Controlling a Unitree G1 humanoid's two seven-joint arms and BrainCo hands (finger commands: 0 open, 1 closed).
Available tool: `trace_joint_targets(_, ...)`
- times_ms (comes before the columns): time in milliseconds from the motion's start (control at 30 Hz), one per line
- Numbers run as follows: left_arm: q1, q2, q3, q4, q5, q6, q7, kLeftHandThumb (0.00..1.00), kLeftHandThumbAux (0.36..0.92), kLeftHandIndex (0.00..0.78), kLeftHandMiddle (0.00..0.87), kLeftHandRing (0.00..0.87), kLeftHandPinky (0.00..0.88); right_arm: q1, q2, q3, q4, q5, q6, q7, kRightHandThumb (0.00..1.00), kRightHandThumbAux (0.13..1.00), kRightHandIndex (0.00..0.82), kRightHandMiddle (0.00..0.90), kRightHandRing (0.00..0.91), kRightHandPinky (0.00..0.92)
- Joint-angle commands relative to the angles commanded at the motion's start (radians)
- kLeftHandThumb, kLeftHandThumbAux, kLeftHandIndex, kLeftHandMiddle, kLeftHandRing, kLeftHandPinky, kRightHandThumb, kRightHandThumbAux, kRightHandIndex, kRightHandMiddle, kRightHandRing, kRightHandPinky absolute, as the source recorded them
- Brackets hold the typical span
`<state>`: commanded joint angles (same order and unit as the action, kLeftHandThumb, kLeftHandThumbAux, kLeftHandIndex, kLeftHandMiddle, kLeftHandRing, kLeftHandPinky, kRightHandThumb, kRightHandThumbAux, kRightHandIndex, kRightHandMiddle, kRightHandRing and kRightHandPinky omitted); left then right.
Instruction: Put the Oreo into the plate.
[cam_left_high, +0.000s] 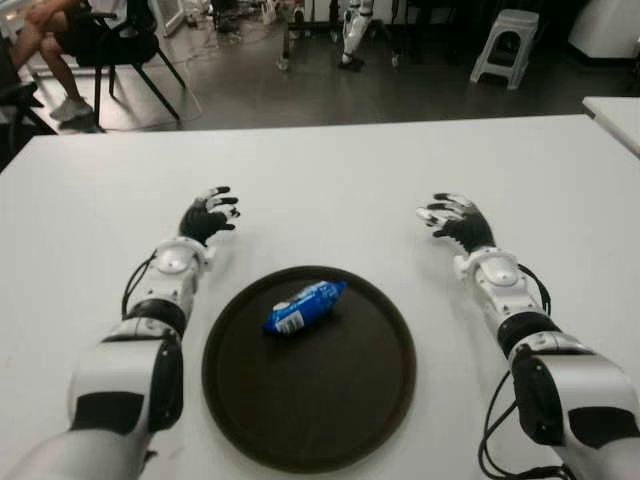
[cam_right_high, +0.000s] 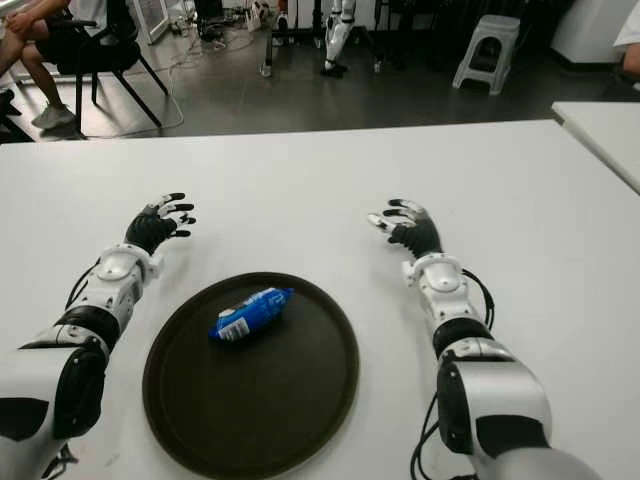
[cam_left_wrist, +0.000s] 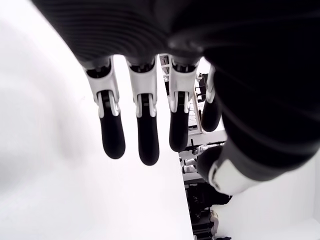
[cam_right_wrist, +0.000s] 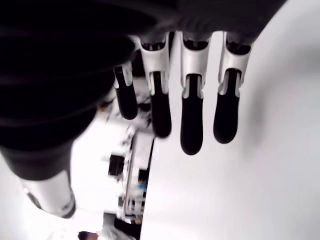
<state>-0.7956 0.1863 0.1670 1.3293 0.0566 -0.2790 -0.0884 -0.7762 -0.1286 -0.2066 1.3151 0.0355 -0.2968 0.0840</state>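
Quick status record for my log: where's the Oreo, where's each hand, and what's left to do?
Oreo pack: blue, lying inside the plate, toward its far part
plate: dark, round, on the white table, between the two arms
left hand: past the plate's left side, fingers spread, holding nothing
right hand: past the plate's right side, fingers spread, holding nothing
contact: neither hand touches pack or plate
task state: looks done, pack already in the plate

No readable text, even on the blue packet
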Motion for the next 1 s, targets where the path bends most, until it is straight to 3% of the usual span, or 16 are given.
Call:
trace_joint_targets(200, 0.000, -0.003, 0.002, -0.001, 0.001, 0.003, -0.003, 0.000, 0.693, 0.178, 0.247, 0.289, 0.343, -0.006, -0.007, -0.001, 0.000, -0.005, 0.006, 0.044, 0.090, 0.627, 0.216, 0.310, 0.349, 0.397)
trace_joint_targets(500, 0.001, -0.001, 0.006, 0.000, 0.001, 0.008, -0.011, 0.000, 0.687, 0.186, 0.246, 0.279, 0.321, -0.009, -0.058, 0.091, -0.002, -0.101, -0.004, 0.127, 0.064, 0.628, 0.167, 0.275, 0.301, 0.352)
trace_joint_targets(733, 0.001, 0.002, 0.002, 0.000, 0.005, 0.012, -0.009, 0.000, 0.690, 0.185, 0.237, 0.271, 0.312, 0.000, -0.088, 0.155, 0.006, -0.183, -0.023, 0.089, 0.081, 0.600, 0.157, 0.278, 0.304, 0.340)
trace_joint_targets(1000, 0.000, 0.006, -0.006, 0.000, 0.014, 0.012, -0.013, 0.000, 0.684, 0.187, 0.237, 0.271, 0.313, -0.010, -0.093, 0.155, 0.017, -0.193, -0.030, 0.047, 0.078, 0.580, 0.198, 0.315, 0.352, 0.383)
